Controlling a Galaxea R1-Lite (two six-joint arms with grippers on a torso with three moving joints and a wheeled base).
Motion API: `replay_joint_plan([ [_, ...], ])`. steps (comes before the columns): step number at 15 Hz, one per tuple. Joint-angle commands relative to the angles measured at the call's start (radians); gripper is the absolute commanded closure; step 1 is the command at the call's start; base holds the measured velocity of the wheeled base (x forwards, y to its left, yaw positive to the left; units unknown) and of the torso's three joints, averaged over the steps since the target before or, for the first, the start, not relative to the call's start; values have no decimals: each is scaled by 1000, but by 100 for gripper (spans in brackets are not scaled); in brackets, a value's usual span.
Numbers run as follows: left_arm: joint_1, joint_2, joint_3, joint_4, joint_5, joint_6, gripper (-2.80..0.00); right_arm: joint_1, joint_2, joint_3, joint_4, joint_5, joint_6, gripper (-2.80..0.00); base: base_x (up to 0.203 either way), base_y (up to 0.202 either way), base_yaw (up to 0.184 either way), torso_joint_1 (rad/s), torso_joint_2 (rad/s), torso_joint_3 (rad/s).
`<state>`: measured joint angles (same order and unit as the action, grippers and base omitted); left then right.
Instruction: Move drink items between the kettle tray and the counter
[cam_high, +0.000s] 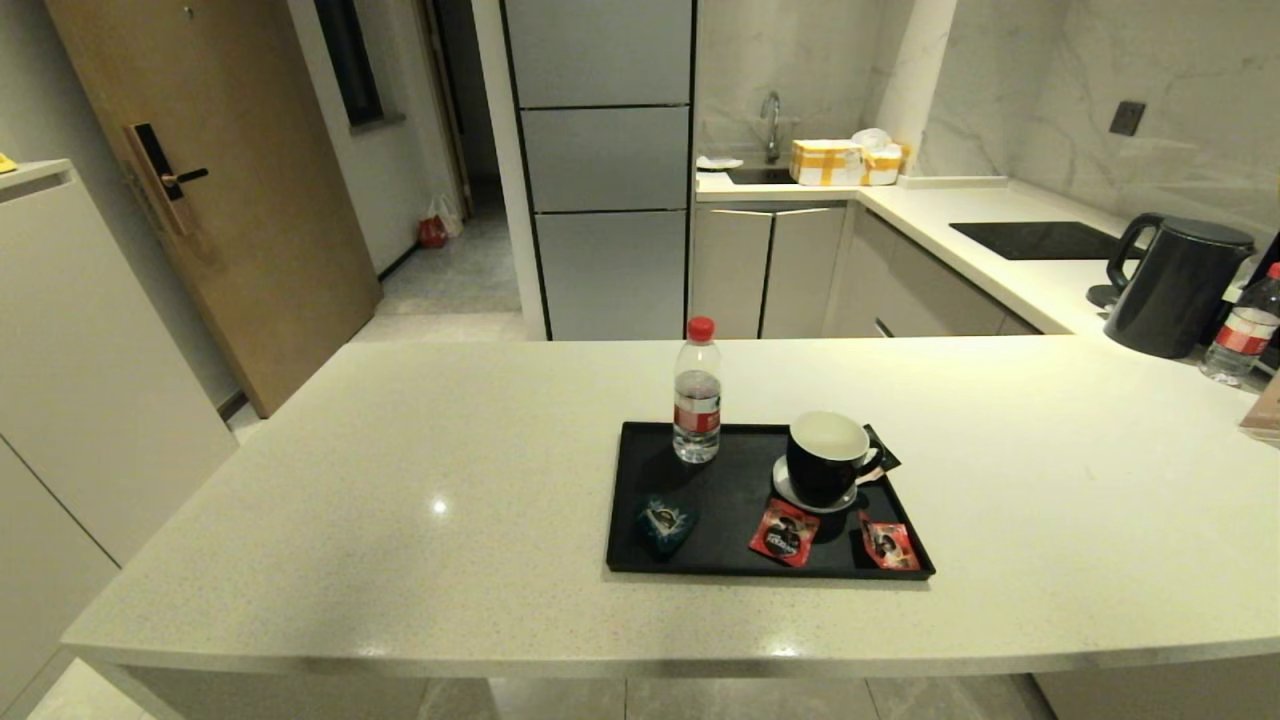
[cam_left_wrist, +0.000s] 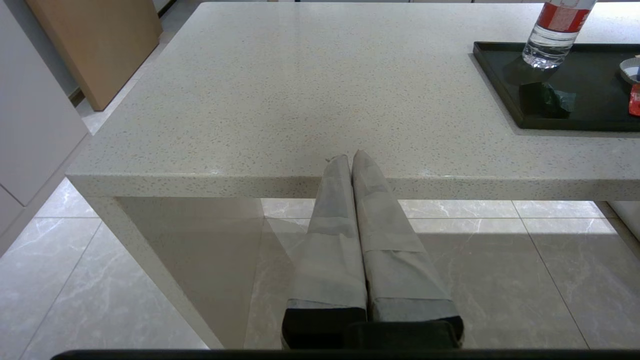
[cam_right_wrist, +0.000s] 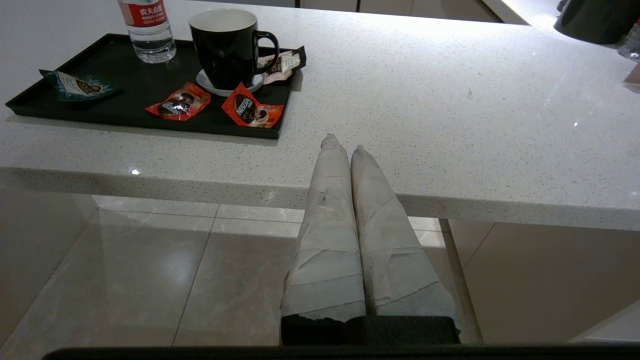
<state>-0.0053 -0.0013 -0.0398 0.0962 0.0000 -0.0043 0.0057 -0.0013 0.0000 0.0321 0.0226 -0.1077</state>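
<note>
head view high over counter (cam_high: 400, 480), wrist views low at its edge, all sharing tray (cam_high: 640, 450)

Mug (cam_high: 826, 458) and sachet (cam_high: 665, 521) on tray (cam_high: 728, 500).

Black tray (cam_high: 640, 470) sits mid tabletop (cam_high: 350, 480). On it: water bottle (cam_high: 697, 395) far left corner, black mug (cam_high: 826, 458) on a white saucer (cam_high: 783, 480) far right, teal sachet (cam_high: 666, 522) near left, two red sachets (cam_high: 785, 532) (cam_high: 889, 545) near right. Kettle (cam_high: 1172, 285) and second bottle (cam_high: 1240, 332) far right.
</note>
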Motion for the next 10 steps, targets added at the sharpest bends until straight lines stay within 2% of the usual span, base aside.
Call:
replay_joint_plan([
  [1,0,1,0,0,0,0,0,1,0,3,0,1,-1,0,0,0,0,0,0,0],
  [10,1,1,0,0,0,0,0,1,0,3,0,0,-1,0,0,0,0,0,0,0],
])
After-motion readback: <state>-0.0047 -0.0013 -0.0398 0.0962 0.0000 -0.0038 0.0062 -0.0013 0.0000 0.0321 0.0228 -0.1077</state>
